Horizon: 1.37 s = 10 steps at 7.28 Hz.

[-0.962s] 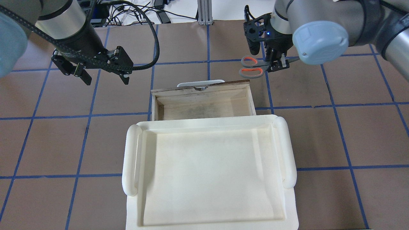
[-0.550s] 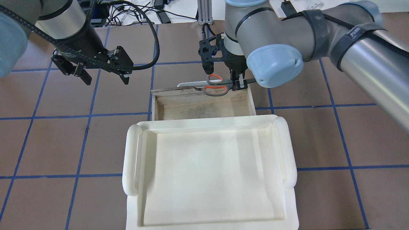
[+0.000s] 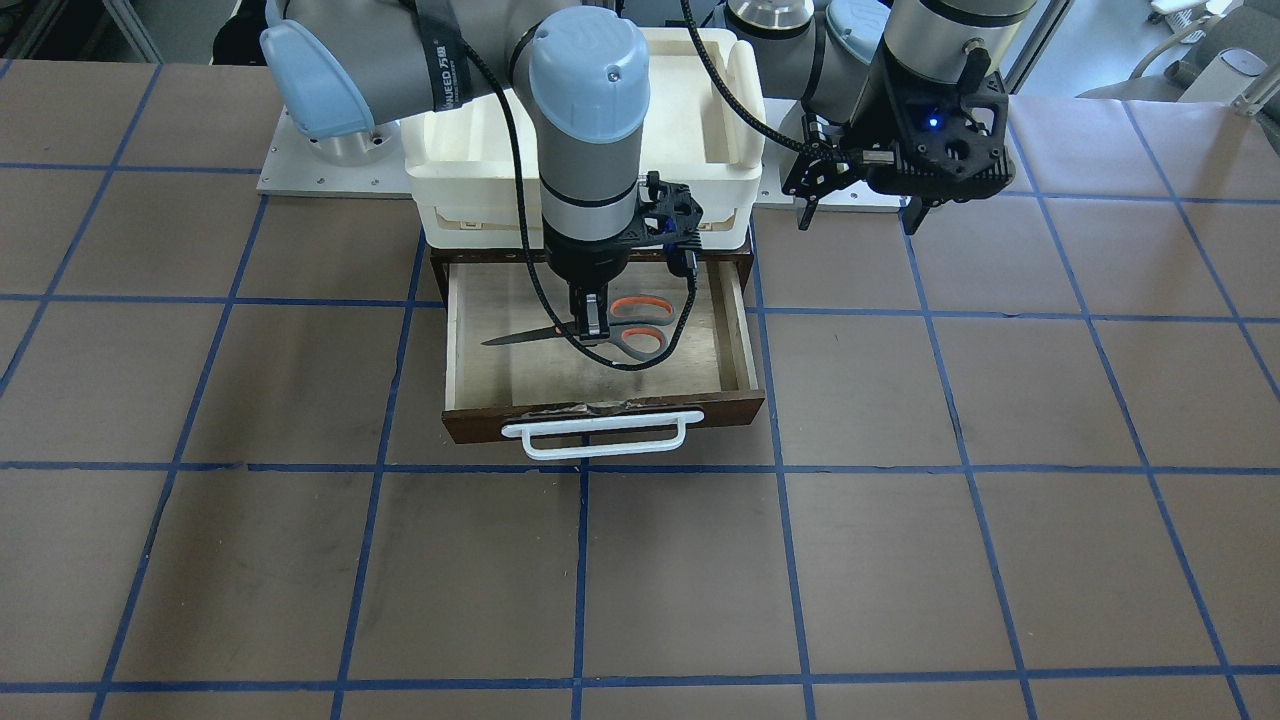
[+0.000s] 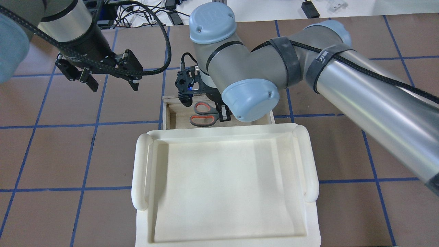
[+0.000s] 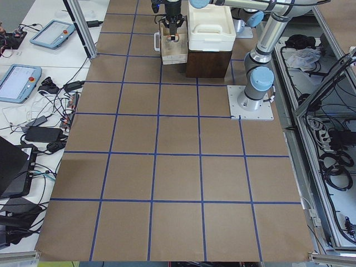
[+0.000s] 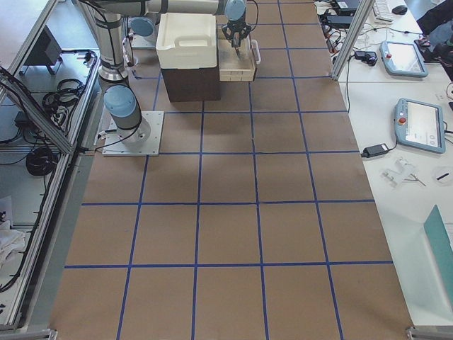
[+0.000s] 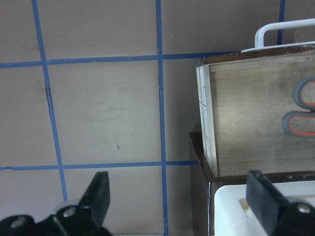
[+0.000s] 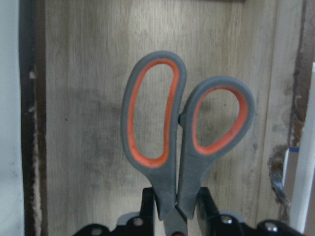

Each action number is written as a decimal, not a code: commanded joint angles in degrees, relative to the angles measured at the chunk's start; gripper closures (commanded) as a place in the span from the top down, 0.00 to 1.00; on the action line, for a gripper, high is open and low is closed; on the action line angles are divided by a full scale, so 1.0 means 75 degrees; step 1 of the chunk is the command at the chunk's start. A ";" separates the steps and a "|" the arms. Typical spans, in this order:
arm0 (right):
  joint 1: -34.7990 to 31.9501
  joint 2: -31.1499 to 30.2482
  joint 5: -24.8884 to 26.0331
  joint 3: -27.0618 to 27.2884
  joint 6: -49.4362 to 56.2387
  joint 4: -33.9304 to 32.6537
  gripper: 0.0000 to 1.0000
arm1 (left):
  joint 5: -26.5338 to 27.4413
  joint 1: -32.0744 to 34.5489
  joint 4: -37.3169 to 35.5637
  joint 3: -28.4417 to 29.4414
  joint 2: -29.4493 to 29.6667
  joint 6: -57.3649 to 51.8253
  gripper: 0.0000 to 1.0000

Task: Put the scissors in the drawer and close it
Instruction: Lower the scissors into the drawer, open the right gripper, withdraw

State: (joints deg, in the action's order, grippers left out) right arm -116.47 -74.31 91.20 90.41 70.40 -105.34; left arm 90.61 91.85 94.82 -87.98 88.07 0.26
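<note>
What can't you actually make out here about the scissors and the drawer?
- Blades of the scissors: in the overhead view, hidden under the right arm; in the right wrist view, cut off at the bottom edge by the right gripper.
- Handle of the drawer: hidden overhead by that arm.
- Whether the scissors touch the drawer floor: the front-facing view looks steeply down; in both side views they are too small.

No readable txt; strap (image 3: 432, 40) print blurred

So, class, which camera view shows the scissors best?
Exterior front-facing: only there do the whole scissors show, blade tip to loops, in the right gripper over the drawer. Right wrist and overhead show only the handles; left wrist clips the loops; side views make them tiny.
</note>
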 commanded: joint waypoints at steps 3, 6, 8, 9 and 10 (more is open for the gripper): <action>-0.0186 0.0450 -0.0020 -0.0007 -0.0035 -0.0087 0.00 | 0.0000 0.0000 -0.0009 0.0000 0.0000 0.0000 1.00; -0.0198 0.0428 -0.0043 -0.0042 -0.0350 -0.0075 0.70 | 0.0000 0.0000 -0.0009 0.0000 0.0000 0.0000 1.00; -0.0105 0.0195 0.0050 -0.0263 -0.0386 -0.0180 0.82 | 0.0000 0.0000 -0.0009 0.0000 0.0012 -0.0023 1.00; 0.0186 0.0065 0.0074 -0.0590 -0.1141 -0.0157 0.82 | -0.0012 -0.0035 -0.0114 0.0000 0.0070 -0.0139 1.00; 0.0583 0.0006 -0.0019 -0.0721 -0.2413 -0.0169 0.82 | 0.0000 -0.0047 -0.0161 0.0000 0.0070 -0.0083 1.00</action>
State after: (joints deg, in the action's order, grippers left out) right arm -115.28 -73.39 91.48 86.82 61.82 -106.52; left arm 90.58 91.65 94.14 -87.98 88.44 -0.38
